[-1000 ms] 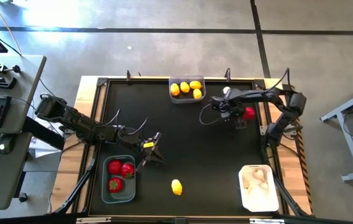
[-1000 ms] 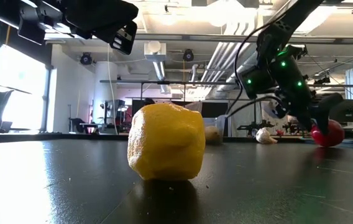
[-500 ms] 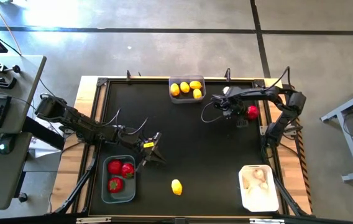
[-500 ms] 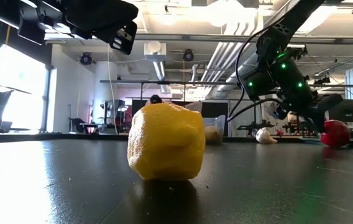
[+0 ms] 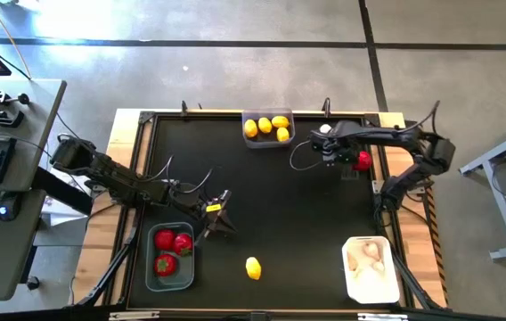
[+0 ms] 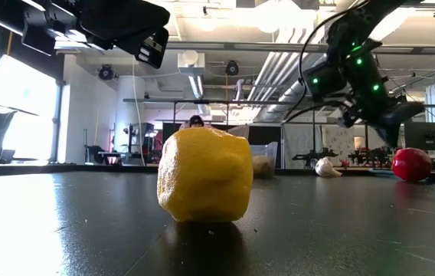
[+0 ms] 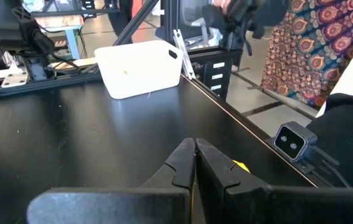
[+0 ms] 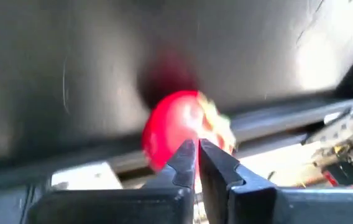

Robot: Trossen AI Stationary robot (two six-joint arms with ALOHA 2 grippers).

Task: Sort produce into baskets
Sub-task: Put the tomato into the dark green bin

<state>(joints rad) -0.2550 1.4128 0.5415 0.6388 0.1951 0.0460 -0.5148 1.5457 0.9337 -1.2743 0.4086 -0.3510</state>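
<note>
A red fruit (image 5: 362,160) with a green top lies on the black mat near the far right edge; it also shows in the low view (image 6: 411,164) and the right wrist view (image 8: 176,132). My right gripper (image 5: 346,164) is shut and empty, raised just left of and above the fruit (image 8: 196,154). A loose lemon (image 5: 253,267) rests on the mat near the front edge. My left gripper (image 5: 221,223) hangs shut and empty above the mat, right of the grey basket (image 5: 151,272) holding three red fruits.
A grey basket (image 5: 290,125) with several lemons stands at the far edge. A white basket (image 5: 351,281) with garlic bulbs sits at the near right corner. The table's wooden rim (image 5: 385,169) runs just right of the red fruit. A bare stretch of mat lies in the middle.
My right gripper has shut with nothing in it and risen from the mat. The red fruit, which lay between its open fingers, has moved a little toward the table's right edge and now rests free beside the fingers.
</note>
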